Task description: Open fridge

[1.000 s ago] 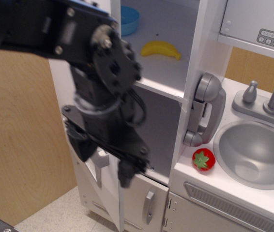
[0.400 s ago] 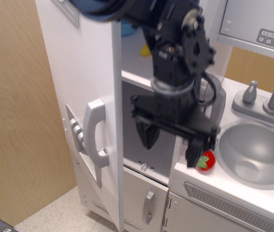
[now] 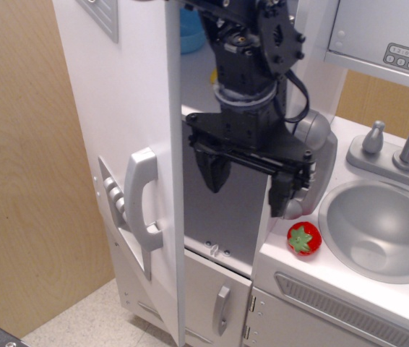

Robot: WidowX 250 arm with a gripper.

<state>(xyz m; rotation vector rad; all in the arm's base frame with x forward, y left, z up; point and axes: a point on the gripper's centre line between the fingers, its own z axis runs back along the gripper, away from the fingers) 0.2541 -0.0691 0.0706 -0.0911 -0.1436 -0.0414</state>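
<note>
The white fridge's upper door (image 3: 121, 94) stands swung open toward me, seen at an angle, with its silver handle (image 3: 141, 199) and the ice-dispenser recess (image 3: 110, 202) on its outer face. Behind it the grey interior wall (image 3: 230, 210) and a white shelf (image 3: 201, 112) show. My black gripper (image 3: 248, 184) hangs open and empty in front of the fridge opening, right of the door edge, its fingers (image 3: 212, 170) spread wide and pointing down. It touches neither door nor handle.
A blue bowl (image 3: 190, 32) sits on the upper shelf, partly behind the open door. A grey toy phone (image 3: 320, 144) hangs on the fridge's right side. A red strawberry (image 3: 303, 238) lies beside the sink (image 3: 385, 231). The microwave (image 3: 392, 32) is top right; the lower door handle (image 3: 222, 309) is below.
The arm swung from in front of the door's left side to the right, into the fridge opening. The door and its handle are now uncovered; the banana is hidden.
</note>
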